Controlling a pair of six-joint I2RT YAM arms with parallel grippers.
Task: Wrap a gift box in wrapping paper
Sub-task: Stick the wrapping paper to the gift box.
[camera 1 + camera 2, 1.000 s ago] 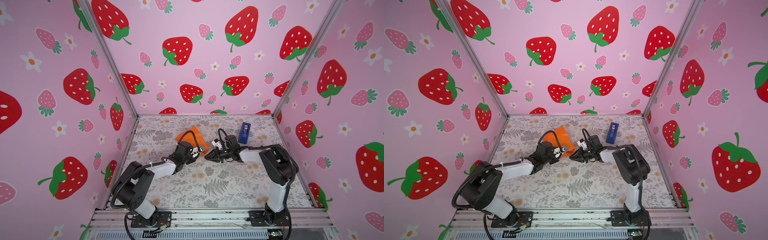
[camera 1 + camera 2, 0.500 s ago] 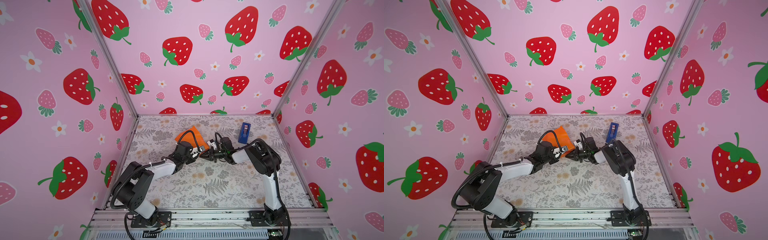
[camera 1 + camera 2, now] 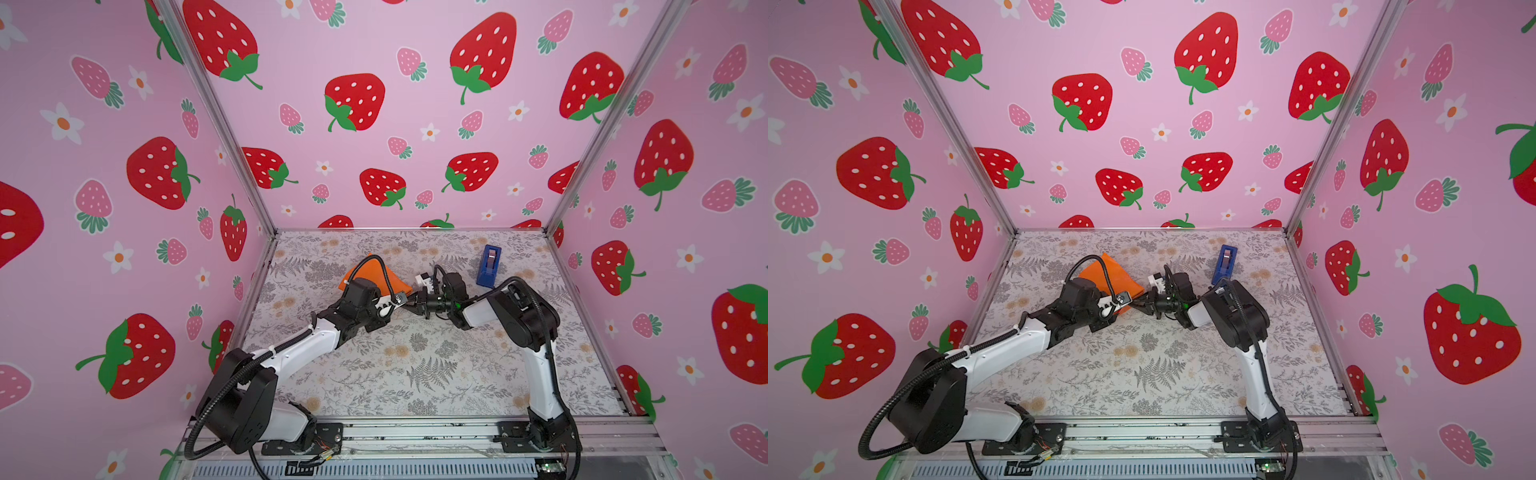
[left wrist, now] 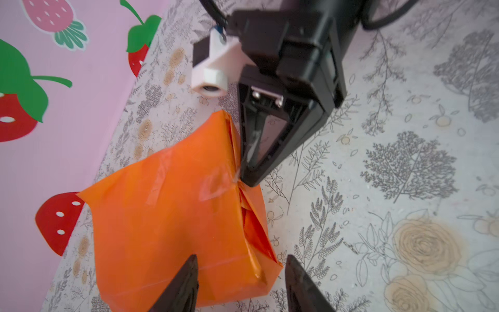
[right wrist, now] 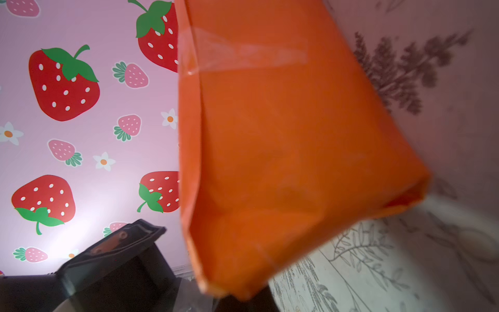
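On floral table (image 3: 415,374), strawberry walls (image 3: 374,41), wrapping paper (image 3: 370,272), left pincer (image 4: 240,258) parted, right pincer (image 4: 247,181) closed

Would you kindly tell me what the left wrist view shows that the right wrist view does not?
Only left wrist: the right gripper, shut, its tip at the wrapping paper's folded end, and the left gripper, open, at its corner. Only right wrist: white flowers on the wall. Both: the orange paper, clear tape on it, the floral table.
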